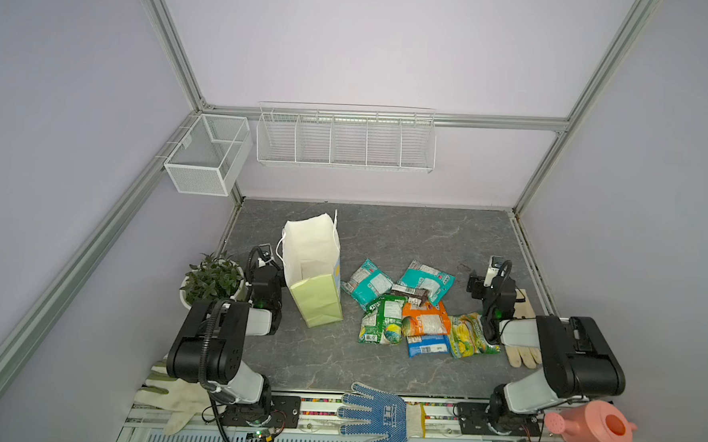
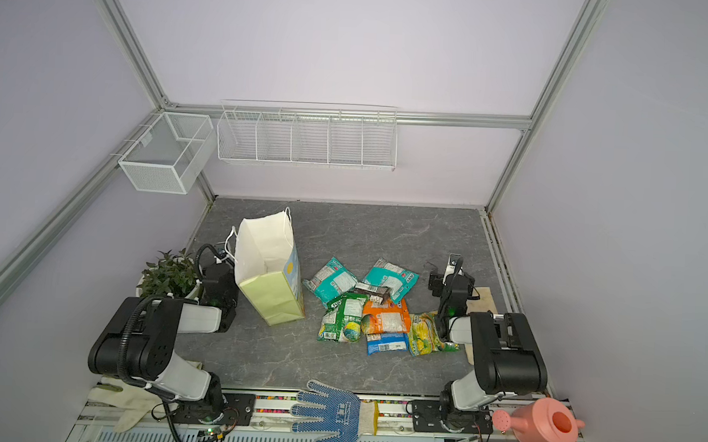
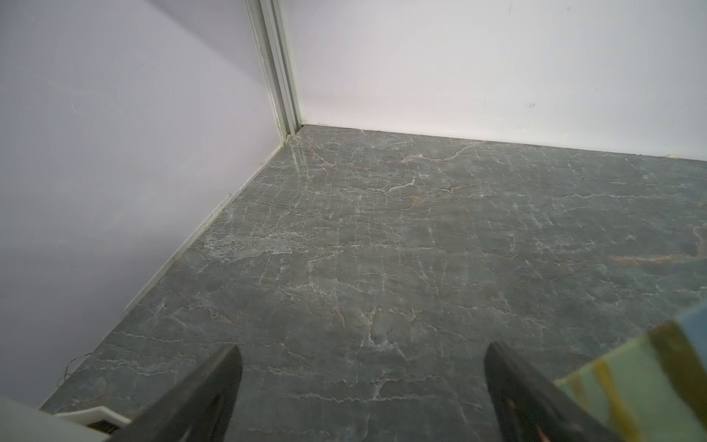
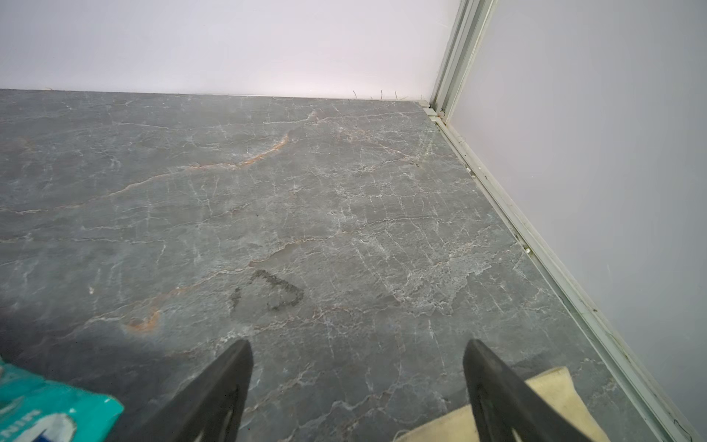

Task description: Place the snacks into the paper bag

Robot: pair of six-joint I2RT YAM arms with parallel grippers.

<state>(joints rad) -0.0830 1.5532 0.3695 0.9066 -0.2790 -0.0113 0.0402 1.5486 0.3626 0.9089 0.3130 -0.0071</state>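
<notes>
Paper bag: standing upright, mouth open, on the table, left of centre.
Snacks: heaped on the table just right of the bag, maybe seven packets, hard to count where they overlap.
Left gripper: jaws spread wide, empty, beside the bag.
Right gripper: jaws apart, empty, over bare table right of the heap, by a cream glove.

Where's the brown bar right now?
In both top views, the brown bar lies right of the paper bag, between a teal packet and the orange packet.
</notes>
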